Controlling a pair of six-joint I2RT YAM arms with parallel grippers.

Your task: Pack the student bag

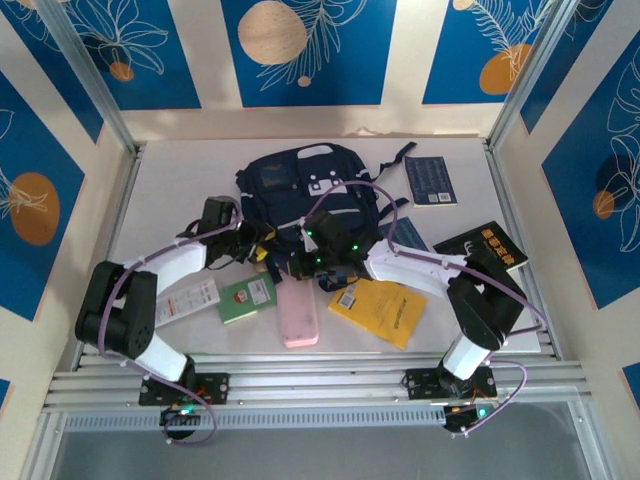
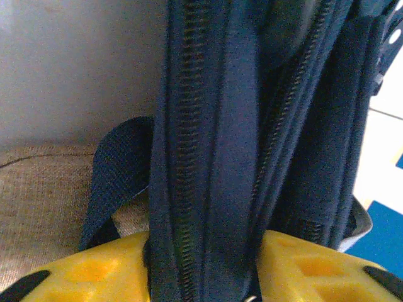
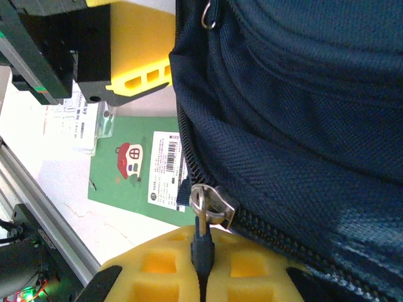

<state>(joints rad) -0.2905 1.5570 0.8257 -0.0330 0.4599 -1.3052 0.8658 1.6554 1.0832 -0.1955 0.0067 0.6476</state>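
Bag (image 1: 300,180) is lying with long axis running near-to-far, zip end nearest; left gripper (image 2: 201,264) is pinching its edge, right gripper (image 3: 201,251) the pull (image 3: 203,211).

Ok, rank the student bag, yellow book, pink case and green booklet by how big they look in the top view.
1. student bag
2. yellow book
3. pink case and green booklet: they look about alike, so I won't rank them.

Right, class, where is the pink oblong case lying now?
In the top view the pink oblong case lies on the white table, centre front, between the small green booklet on its left and the flat yellow book on its right.
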